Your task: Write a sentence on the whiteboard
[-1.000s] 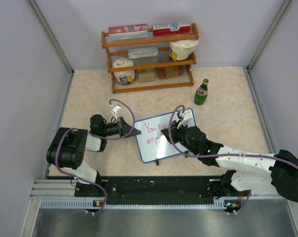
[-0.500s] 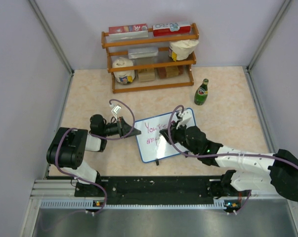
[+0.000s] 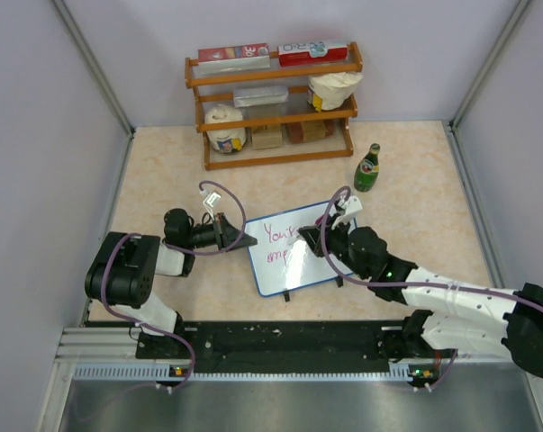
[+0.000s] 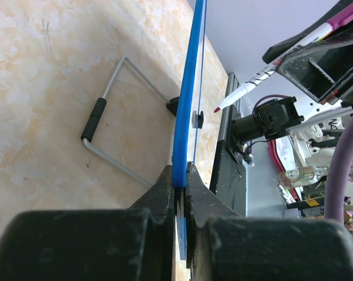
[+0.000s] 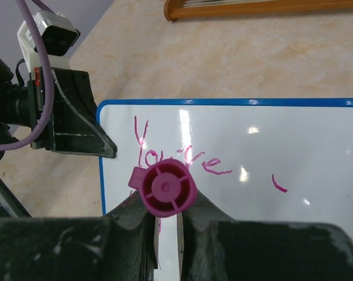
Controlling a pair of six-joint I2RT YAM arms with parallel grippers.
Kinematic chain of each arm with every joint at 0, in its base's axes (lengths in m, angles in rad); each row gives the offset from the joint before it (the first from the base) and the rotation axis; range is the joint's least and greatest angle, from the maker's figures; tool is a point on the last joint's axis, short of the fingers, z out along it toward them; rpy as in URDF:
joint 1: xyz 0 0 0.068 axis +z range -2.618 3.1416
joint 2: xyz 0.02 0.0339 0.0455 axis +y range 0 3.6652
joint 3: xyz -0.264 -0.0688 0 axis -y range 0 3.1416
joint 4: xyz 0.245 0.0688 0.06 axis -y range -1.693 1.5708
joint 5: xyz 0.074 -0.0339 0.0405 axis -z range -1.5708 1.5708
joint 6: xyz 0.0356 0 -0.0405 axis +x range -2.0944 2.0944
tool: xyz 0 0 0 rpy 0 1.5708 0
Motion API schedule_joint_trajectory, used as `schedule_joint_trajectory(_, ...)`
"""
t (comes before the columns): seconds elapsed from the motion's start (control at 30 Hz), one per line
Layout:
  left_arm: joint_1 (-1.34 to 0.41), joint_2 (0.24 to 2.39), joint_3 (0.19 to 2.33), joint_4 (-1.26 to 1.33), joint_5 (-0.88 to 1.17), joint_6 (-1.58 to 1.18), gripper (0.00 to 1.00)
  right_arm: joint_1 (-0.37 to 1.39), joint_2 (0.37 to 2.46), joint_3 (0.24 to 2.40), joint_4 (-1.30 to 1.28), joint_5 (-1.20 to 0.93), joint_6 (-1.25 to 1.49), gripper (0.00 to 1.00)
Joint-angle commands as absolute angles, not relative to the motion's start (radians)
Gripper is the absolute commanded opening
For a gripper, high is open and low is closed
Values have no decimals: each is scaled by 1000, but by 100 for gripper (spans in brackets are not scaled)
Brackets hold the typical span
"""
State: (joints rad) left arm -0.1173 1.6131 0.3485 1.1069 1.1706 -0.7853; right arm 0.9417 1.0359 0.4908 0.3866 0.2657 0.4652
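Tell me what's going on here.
The left hand is clamped shut on the whiteboard's blue edge, steadying it. The right hand grips a pink marker over the board, its tip apparently lifted off the surface. Pink writing beginning "You're" is there, with a second line started.

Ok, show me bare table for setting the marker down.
Bare table lies right of the whiteboard, between the green bottle and the wall. Another patch: left of the wooden rack. Crowded around the board, where left gripper and right gripper work.
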Motion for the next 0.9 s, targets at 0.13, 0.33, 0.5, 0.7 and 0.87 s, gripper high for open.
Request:
schedule_joint_trajectory(0.13,-101,1626,345,1149,1111,-729,0,923,1074,489,414,258,471,0)
schedule_joint_trajectory(0.33,-101,1626,345,1150,1112,-730,0,922,1107,489,431,253,472,0)
schedule_joint_trajectory(0.5,-101,1626,345,1150,1111,-729,0,923,1115,485,431,249,474,0)
schedule_joint_trajectory(0.7,-101,1626,345,1152,1111,-730,0,922,1106,474,413,236,476,0)
schedule_joint_trajectory(0.87,-101,1626,347,1152,1112,-732,0,923,1100,465,387,229,476,0)
